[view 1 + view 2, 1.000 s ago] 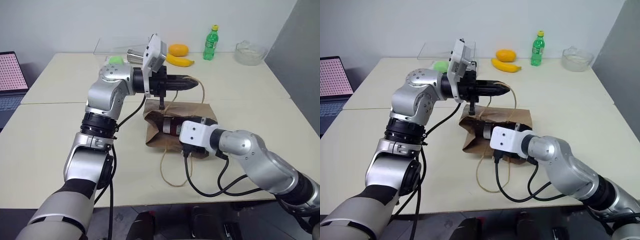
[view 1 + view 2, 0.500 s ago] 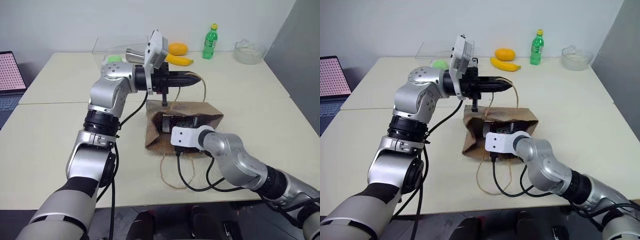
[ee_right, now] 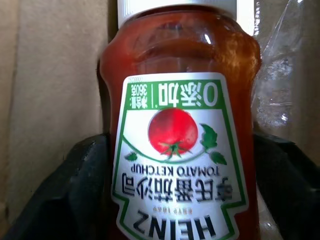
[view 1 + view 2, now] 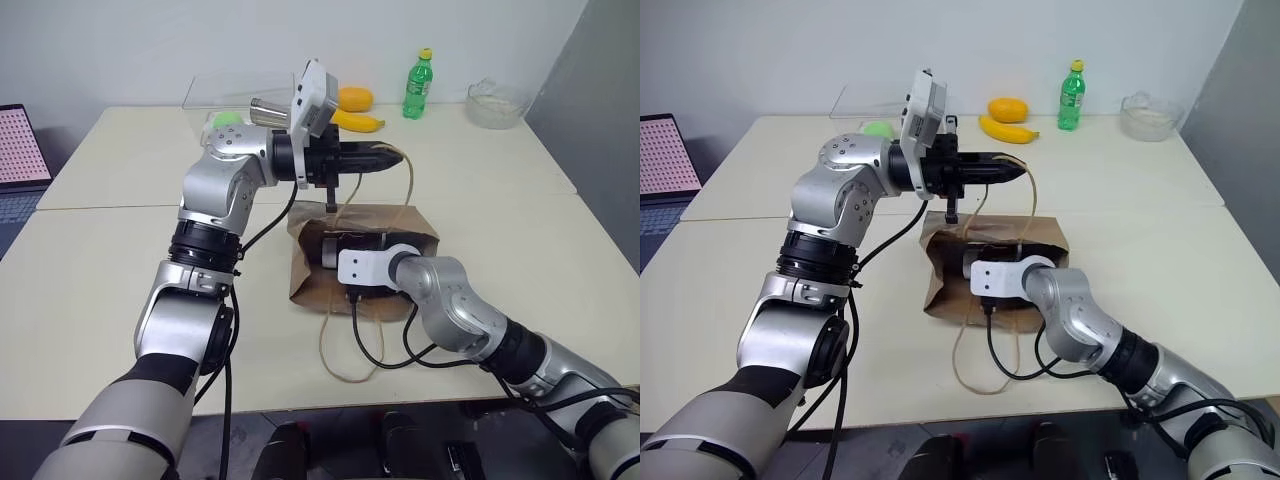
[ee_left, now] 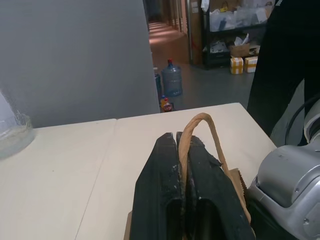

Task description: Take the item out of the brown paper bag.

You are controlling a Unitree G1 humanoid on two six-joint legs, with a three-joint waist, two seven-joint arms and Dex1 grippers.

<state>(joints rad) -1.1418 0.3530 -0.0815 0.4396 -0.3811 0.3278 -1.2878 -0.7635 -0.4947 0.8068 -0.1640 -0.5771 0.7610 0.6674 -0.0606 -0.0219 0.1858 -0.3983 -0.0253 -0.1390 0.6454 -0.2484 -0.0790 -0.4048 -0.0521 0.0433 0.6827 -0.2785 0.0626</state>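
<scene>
Standing along the far edge of the pale table (image 4: 110,260) are a green soda bottle (image 4: 414,85), a banana (image 4: 358,121), an orange fruit (image 4: 353,98) and a clear bowl (image 4: 494,104), with a laptop (image 4: 18,150) seen at the left edge, all well apart from the brown paper bag (image 4: 400,222) lying creased at the middle. One tan loop handle (image 5: 200,131) is pinched between the closed jaws of the left gripper (image 4: 392,157), held level above the bag, while the other handle (image 4: 340,350) trails on the table toward the near edge. Inside the bag's mouth the ketchup bottle (image 3: 180,145) lies between the spread fingers (image 3: 65,200) of the right gripper (image 4: 975,262), which stand at its sides; whether they press on it cannot be told.
</scene>
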